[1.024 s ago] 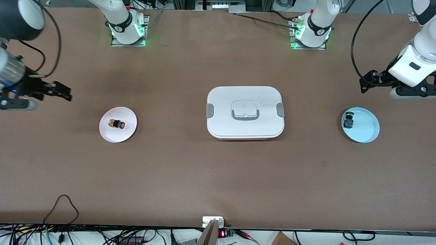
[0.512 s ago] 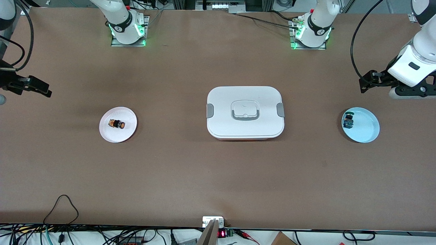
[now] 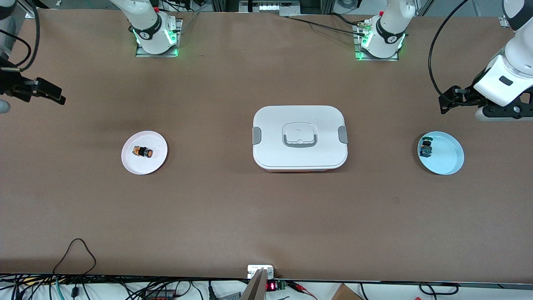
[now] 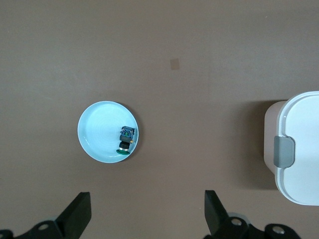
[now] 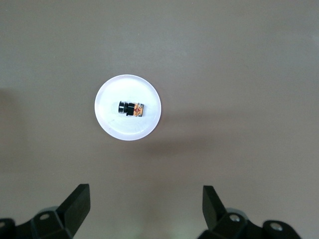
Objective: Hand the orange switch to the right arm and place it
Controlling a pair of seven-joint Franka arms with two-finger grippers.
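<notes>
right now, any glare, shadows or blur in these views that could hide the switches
Front view: even light, soft shadow under the box; orange switch and green switch sharp. Right wrist view: the white plate casts a faint shadow. Left wrist view: the blue plate is bright but the switch stays readable.

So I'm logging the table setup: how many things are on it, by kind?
Plates: 2, white plate and blue plate
Switches: 2, orange switch on the white one, green switch on the blue one
Boxes: 1, lidded box
Total: 5
</notes>
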